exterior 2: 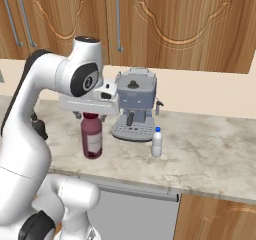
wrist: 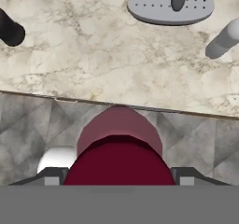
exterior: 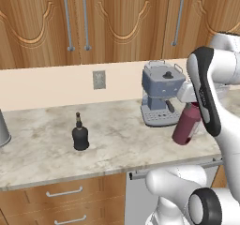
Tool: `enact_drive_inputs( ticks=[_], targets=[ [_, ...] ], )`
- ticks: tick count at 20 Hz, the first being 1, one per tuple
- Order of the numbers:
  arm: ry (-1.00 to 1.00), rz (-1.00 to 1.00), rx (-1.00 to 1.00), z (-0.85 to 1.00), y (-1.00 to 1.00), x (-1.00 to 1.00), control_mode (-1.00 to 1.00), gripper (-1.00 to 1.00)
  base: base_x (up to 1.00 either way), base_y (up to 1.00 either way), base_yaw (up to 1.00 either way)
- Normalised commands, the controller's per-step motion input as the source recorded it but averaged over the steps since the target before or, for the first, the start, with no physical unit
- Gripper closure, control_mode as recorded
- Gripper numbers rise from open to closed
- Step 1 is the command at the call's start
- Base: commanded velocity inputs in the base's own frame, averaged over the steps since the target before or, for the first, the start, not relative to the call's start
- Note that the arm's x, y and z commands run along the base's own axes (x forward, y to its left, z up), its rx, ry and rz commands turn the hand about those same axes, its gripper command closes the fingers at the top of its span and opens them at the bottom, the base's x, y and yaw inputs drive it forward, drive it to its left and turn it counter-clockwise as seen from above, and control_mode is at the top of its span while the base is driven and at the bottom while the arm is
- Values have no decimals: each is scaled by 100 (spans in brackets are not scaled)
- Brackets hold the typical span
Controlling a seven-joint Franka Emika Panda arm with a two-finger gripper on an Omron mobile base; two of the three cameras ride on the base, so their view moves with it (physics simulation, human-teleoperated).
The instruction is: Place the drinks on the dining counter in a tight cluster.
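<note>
The tall dark-red bottle (exterior 2: 92, 139) with its maroon cap (wrist: 119, 157) hangs slightly tilted at the front edge of a marble worktop (exterior: 42, 149) under wooden wall cabinets. My gripper (exterior 2: 91, 116) is shut on its neck, with a finger on each side of the cap in the hand view. The squat black bottle (exterior: 80, 135) stands to the left, apart from it. The small white bottle with a blue cap (exterior 2: 157, 142) stands to the right, by the coffee machine. The dining counter is out of view.
A grey coffee machine (exterior: 161, 95) stands at the back of the worktop, just behind the held bottle. A metal pot (exterior: 2, 130) sits at the far left. Drawers (exterior: 65, 193) and a dishwasher front (exterior 2: 135, 211) lie below the worktop edge.
</note>
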Motion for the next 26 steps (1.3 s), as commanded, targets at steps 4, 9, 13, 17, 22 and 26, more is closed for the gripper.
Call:
enact_drive_inputs(
  ticks=[4, 9, 13, 17, 22, 26],
  targets=[
    [-1, 3, 0, 19, 0, -33, -100, 100, 0, 0, 0],
    [0, 0, 0, 10, 0, -7, -100, 100, 0, 0, 0],
    [-1, 0, 0, 0, 0, -2, 100, 100, -24, 0, 0],
    [0, 0, 0, 0, 0, 0, 100, 100, -85, 0, 0],
    [0, 0, 0, 0, 0, 0, 100, 100, -89, 0, -4],
    [0, 0, 0, 0, 0, 0, 100, 100, -35, 0, -60]
  ],
)
